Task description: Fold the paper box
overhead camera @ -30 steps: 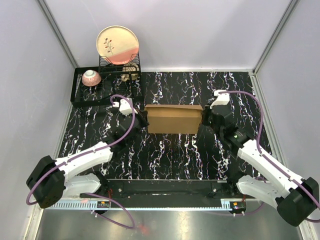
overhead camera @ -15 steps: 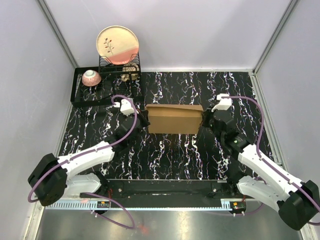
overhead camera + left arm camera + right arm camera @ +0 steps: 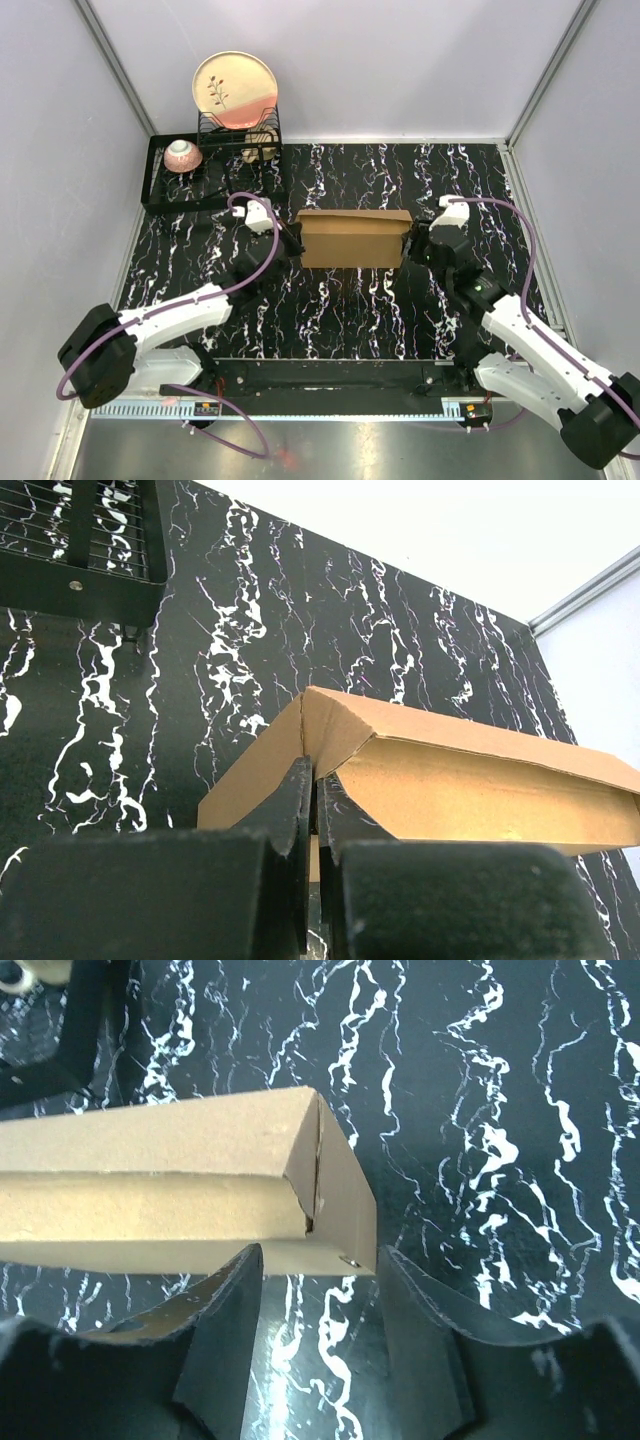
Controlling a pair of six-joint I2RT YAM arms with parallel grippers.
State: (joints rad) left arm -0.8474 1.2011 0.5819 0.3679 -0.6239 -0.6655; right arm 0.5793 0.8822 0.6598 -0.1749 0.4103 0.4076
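The paper box (image 3: 355, 238) is a brown cardboard carton held lengthwise in the air above the middle of the black marbled table. My left gripper (image 3: 293, 240) is at its left end. In the left wrist view the fingers (image 3: 290, 820) are shut on the edge of the end flap of the box (image 3: 480, 790). My right gripper (image 3: 412, 246) is at the right end. In the right wrist view it (image 3: 318, 1290) stands open, with the box's end corner (image 3: 335, 1200) just ahead of the gap and touching neither finger.
A black tray (image 3: 160, 190) at the back left holds a pink bowl (image 3: 183, 155). Beside it, a wire rack (image 3: 240, 132) holds an upright plate (image 3: 235, 90). Grey walls close in the table on three sides.
My right gripper has opened and let go of the box's right end. The box and both grippers have shifted slightly to the right.
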